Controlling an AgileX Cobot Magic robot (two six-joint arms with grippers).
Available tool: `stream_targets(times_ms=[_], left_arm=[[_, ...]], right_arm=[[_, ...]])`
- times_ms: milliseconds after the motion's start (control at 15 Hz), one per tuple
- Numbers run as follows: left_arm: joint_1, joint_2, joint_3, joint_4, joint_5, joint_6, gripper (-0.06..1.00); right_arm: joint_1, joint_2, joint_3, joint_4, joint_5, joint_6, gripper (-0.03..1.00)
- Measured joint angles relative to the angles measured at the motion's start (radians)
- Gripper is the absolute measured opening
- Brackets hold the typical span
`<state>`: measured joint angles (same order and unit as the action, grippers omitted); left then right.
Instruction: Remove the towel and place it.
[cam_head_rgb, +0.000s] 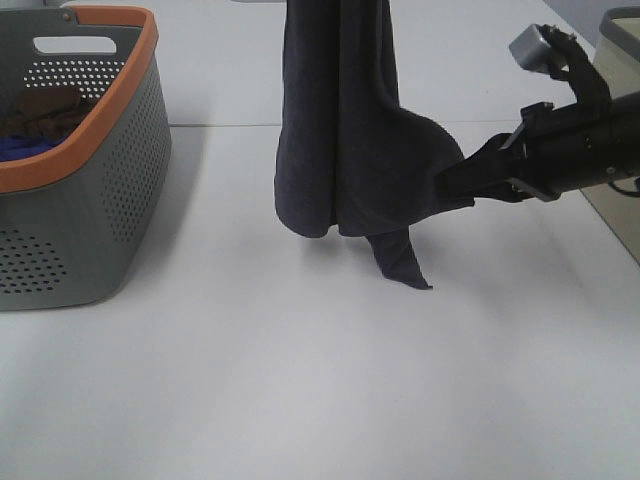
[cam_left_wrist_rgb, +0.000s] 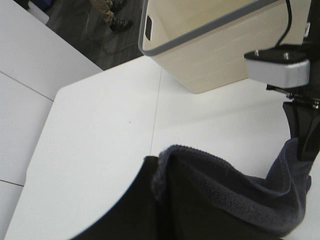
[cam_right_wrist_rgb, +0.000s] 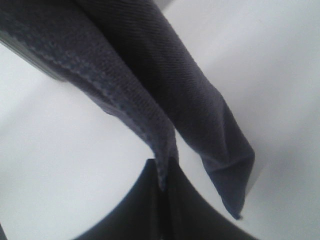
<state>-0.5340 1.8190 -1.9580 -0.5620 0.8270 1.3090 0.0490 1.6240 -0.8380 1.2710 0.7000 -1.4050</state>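
Note:
The dark navy towel (cam_head_rgb: 340, 130) hangs in long folds from above the top edge of the exterior view, and its lowest corner touches the white table (cam_head_rgb: 300, 380). My left gripper (cam_left_wrist_rgb: 156, 170) is shut on the towel's upper part (cam_left_wrist_rgb: 225, 195); it is out of the exterior view. My right gripper (cam_head_rgb: 455, 185) reaches in from the right and is shut on the towel's right side edge, pulling it sideways. The right wrist view shows the hem (cam_right_wrist_rgb: 150, 75) pinched between the fingers (cam_right_wrist_rgb: 164, 172). No white tag shows.
A grey basket with an orange rim (cam_head_rgb: 100, 200) stands at the left with a brown cloth (cam_head_rgb: 45, 105) and a bright blue cloth (cam_head_rgb: 25, 145) inside. A beige bin (cam_head_rgb: 620, 40) stands at the far right, also in the left wrist view (cam_left_wrist_rgb: 210, 45).

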Motion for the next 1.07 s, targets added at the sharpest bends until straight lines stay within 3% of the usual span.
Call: stream_targets(times_ms=[133,267,400,533,733,933,1067], left_arm=[[0.0,0.017,0.0,0.042,-0.001,-0.096,0.0],[0.0,0.018,0.0,0.09,-0.007,-0.287,0.0],[0.0,0.018,0.0,0.163,-0.009,-0.461,0.0],[0.0,0.02,0.0,0.316,-0.01,-0.699,0.0],[0.0,0.032,0.0,0.5,-0.002,-1.014,0.0],[0.0,0.071,0.0,0.588,-0.025,-1.093,0.0],[0.006,0.092,0.0,0.598,-0.148,-1.117,0.0]], right_arm=[[0.0,-0.032,-0.115,-0.293,0.072,0.319,0.0],[0.0,-0.033,-0.261,-0.556,0.2,0.629,0.0],[0.0,-0.033,-0.388,-0.682,0.313,0.791,0.0],[0.0,-0.033,-0.564,-0.799,0.413,0.938,0.0],[0.0,-0.032,-0.736,-0.937,0.463,1.03,0.0],[0.0,0.015,-0.808,-1.001,0.451,1.034,0.0],[0.0,0.08,-0.856,-1.015,0.331,1.027,0.0]])
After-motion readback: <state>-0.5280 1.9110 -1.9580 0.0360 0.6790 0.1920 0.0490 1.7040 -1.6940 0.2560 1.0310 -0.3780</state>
